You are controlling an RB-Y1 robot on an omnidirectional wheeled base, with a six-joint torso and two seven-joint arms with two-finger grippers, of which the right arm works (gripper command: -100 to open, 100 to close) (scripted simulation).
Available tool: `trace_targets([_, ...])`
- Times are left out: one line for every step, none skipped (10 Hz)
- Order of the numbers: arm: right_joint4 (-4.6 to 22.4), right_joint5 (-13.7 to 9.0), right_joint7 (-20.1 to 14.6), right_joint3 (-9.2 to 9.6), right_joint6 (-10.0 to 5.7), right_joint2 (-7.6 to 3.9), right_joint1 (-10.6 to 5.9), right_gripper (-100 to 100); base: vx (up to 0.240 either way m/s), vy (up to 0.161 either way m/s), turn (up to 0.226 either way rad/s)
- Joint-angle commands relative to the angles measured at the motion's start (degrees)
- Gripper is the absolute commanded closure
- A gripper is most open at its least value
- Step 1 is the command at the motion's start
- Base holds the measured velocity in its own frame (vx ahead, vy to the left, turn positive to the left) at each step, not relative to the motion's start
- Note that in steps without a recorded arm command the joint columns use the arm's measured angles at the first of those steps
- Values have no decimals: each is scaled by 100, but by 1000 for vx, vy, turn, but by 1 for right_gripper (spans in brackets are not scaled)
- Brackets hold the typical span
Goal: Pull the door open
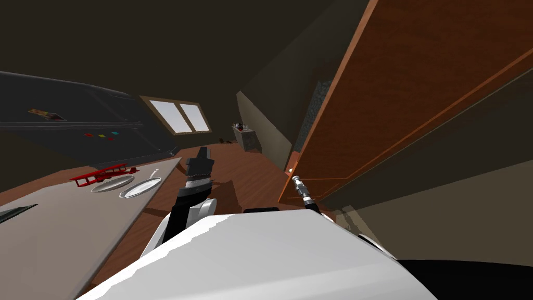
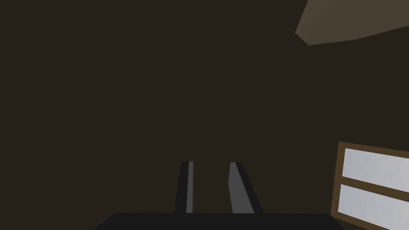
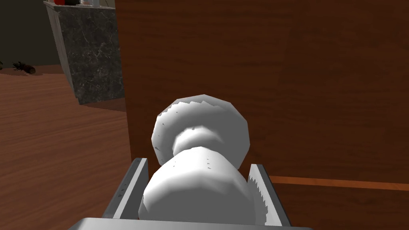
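Two fingers [image 3: 132, 187] of the right gripper [image 3: 197, 163] clench the white knob [image 3: 197, 195], so grasping looks done; next should come a steady pull swinging the brown door [image 3: 279, 60] towards me.

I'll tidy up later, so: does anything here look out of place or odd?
A red toy biplane sits on the grey table beside two plates, an odd spot for it. A small dark thing lies on the wooden floor near the marbled counter; I cannot tell what it is.
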Motion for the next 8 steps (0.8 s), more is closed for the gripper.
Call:
trace_targets([21, 52, -55, 83, -185, -60, 102, 100, -32, -5, -23])
trace_targets([34, 85, -89, 135, -302, -98, 166, 100, -24, -9, -33])
trace_targets([50, 124, -129, 196, -440, -143, 241, 100, -14, -9, -43])
trace_targets([68, 168, -174, 265, -595, -193, 326, 100, -11, -9, -38])
trace_targets([87, 215, -223, 340, -763, -247, 417, 100, -9, -18, -36])
trace_targets([107, 264, -274, 418, -940, -304, 513, 100, -11, -20, -51])
trace_targets([128, 315, -327, 498, -1121, -363, 612, 100, -21, -23, -39])
trace_targets([148, 365, -379, 579, -1255, -421, 711, 100, -23, -33, -41])
